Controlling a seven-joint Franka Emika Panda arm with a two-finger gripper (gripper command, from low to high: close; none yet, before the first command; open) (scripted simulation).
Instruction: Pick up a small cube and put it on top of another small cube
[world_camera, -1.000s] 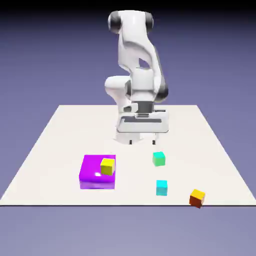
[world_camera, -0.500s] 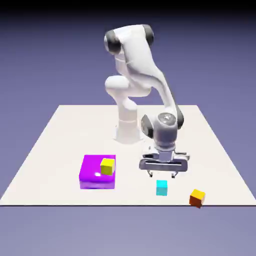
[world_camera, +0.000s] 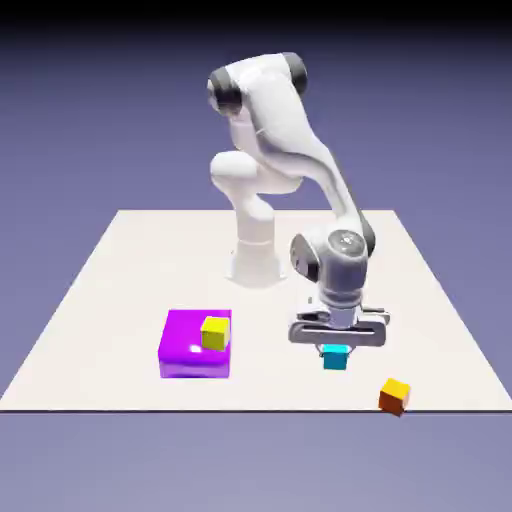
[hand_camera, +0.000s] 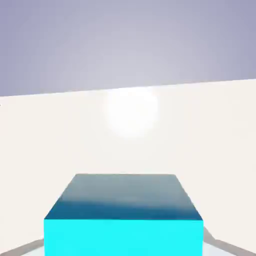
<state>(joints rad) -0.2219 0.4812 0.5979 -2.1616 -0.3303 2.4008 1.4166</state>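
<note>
A small cyan cube sits between the fingers of my gripper, which is shut on it just above the table, toward the exterior view's right. In the hand view the same cyan cube fills the lower middle and covers most of the fingertips; only grey slivers show at the bottom corners. An orange-and-red small cube lies on the table to the right of and in front of the gripper. The hand hides the table directly behind it.
A flat magenta block lies at the exterior view's left with a small yellow cube on its right part. The robot's base stands on the white table, well in from its far edge.
The arm swung from near its base down to the cyan cube. The cube now sits between the fingers, shifted up and right of where it lay. A teal-green cube is now covered by the hand.
</note>
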